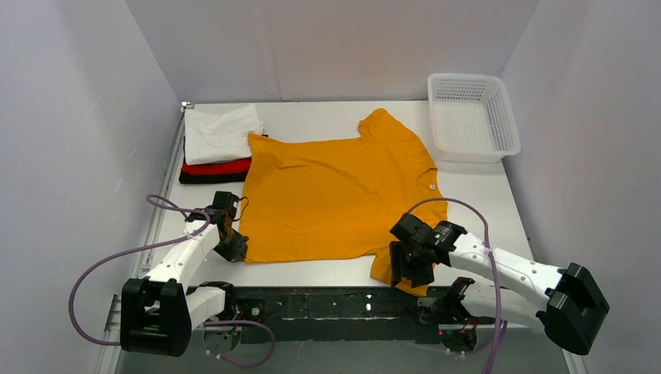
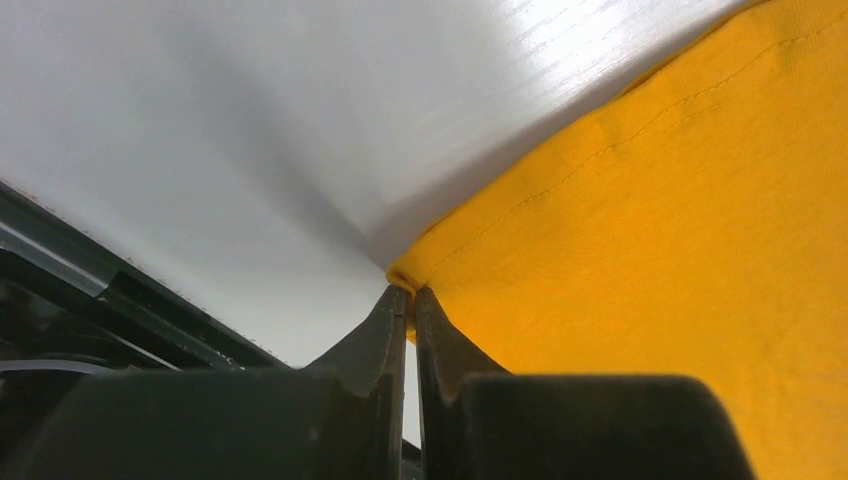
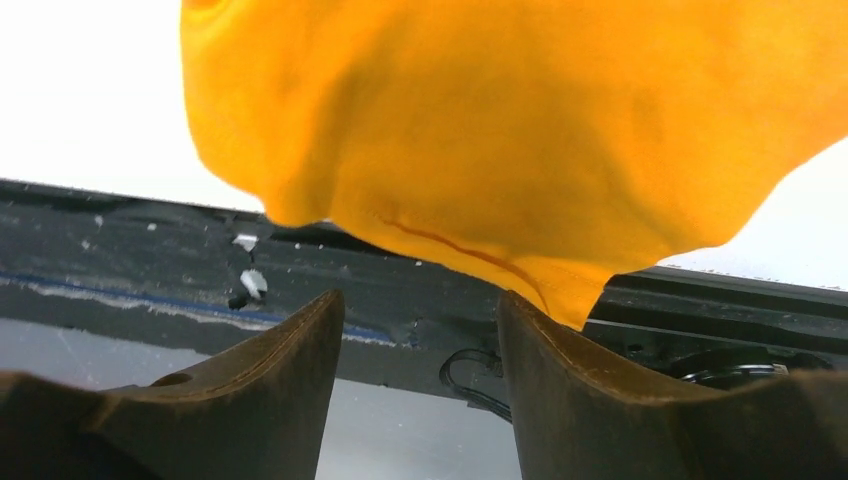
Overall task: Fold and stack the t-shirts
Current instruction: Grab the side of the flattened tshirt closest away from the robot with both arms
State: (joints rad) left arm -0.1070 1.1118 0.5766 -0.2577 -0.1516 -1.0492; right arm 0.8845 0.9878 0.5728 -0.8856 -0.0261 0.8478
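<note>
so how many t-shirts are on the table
4: the orange t-shirt spread out centrally, and a far-left stack of white t-shirt over red t-shirt over black t-shirt. More could hide inside the stack.

Orange t-shirt (image 1: 335,195): soft matt knit cloth with a stitched hem, lightly creased.
Folded t-shirts (image 1: 220,132), upper left: matt cloth.
Table (image 1: 312,117): smooth, white, with a faint sheen.
Basket (image 1: 471,117), upper right: white plastic lattice, slightly glossy.
My left gripper (image 2: 410,295): dark, smooth, matt plastic.
My right gripper (image 3: 420,305): dark matt fingers, scuffed and brownish at the edges.
Cables (image 1: 101,265): smooth purple sheath.
</note>
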